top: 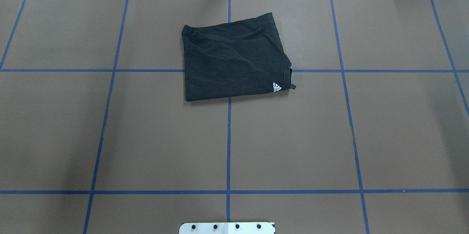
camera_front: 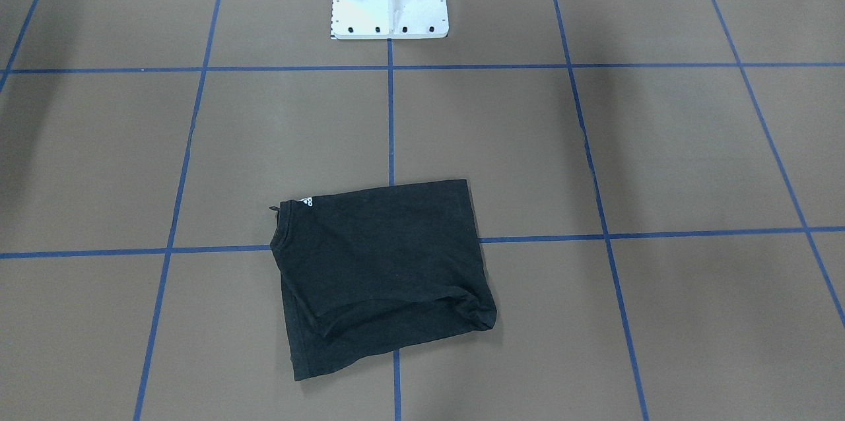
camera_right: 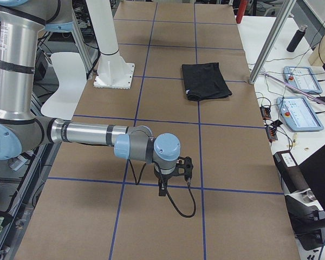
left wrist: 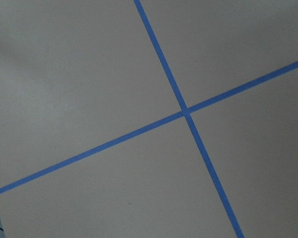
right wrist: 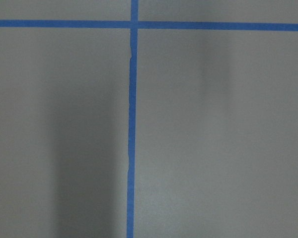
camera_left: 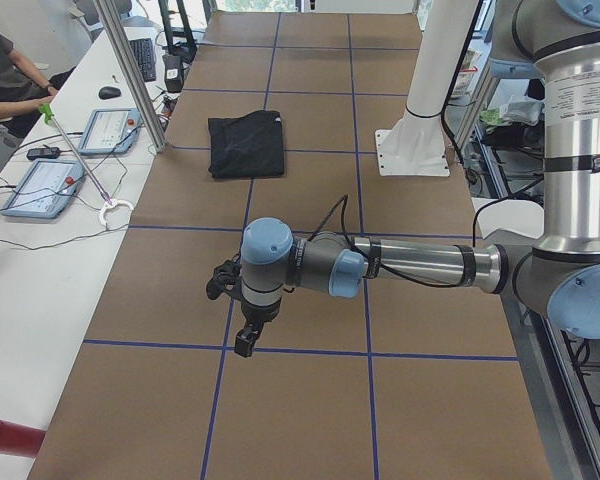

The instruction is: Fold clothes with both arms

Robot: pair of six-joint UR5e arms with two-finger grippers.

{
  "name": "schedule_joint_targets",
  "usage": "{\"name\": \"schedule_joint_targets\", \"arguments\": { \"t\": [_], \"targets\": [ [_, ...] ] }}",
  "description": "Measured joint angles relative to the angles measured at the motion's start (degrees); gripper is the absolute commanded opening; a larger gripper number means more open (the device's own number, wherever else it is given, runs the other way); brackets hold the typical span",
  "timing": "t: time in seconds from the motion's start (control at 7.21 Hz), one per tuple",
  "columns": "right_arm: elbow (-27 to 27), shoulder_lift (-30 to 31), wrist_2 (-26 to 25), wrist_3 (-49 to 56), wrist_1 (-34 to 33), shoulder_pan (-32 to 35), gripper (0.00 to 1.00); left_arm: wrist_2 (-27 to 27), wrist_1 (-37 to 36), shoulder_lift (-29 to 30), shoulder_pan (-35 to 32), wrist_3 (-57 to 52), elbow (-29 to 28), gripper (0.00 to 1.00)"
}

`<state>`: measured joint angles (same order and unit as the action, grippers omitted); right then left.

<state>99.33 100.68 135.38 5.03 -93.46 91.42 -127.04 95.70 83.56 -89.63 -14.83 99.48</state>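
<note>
- The left arm point(camera_left: 410, 262) is nearest, stretched out over the table point(camera_left: 310, 400). The left gripper point(camera_left: 244, 345) hangs high above the table. This side view does not show if its jaws are spread or pressed together, so I cannot tell. No cloth hangs from it.
- The right arm point(camera_right: 86, 132) is stretched out in the same way at the other end of the table. For the right gripper point(camera_right: 162, 189) I also cannot tell the state of the jaws.
- The T-shirt point(top: 231, 61) lies on the far side of the table, across the middle tape line, well apart from both grippers. It is folded into a rough rectangle, so the task seems almost finished.
- First risk: the far left corner point(top: 190, 34) is bulged and loose. If a gripper comes back and pinches only the top layer there, the fold can open.
- Second risk: the collar label point(top: 292, 86) sticks out at the right edge. A finger that catches it can drag the whole bundle crooked.
- Third risk: a low sweep of an arm over the table can push the cloth and wrinkle it.
</note>
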Motion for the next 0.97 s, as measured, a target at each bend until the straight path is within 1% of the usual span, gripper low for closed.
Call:
{"name": "schedule_joint_targets", "arguments": {
  "t": [0.42,0.69,0.97],
  "targets": [
    [-0.05,0.01,1.54,0.00,-0.30,0.04,1.00,-6.58,-1.43,-1.41,0.03,1.08,-0.72,1.00],
    [0.76,0.26,1.42,0.06,-0.26,0.15,1.00,-7.87,-1.48,-1.44,0.06,2.46,-0.32,1.00],
    [2.12,0.35,0.67,-0.08,-0.16,0.28,1.00,-7.97,-1.48,-1.27,0.06,2.81,-0.06,1.00]
  ]
}}
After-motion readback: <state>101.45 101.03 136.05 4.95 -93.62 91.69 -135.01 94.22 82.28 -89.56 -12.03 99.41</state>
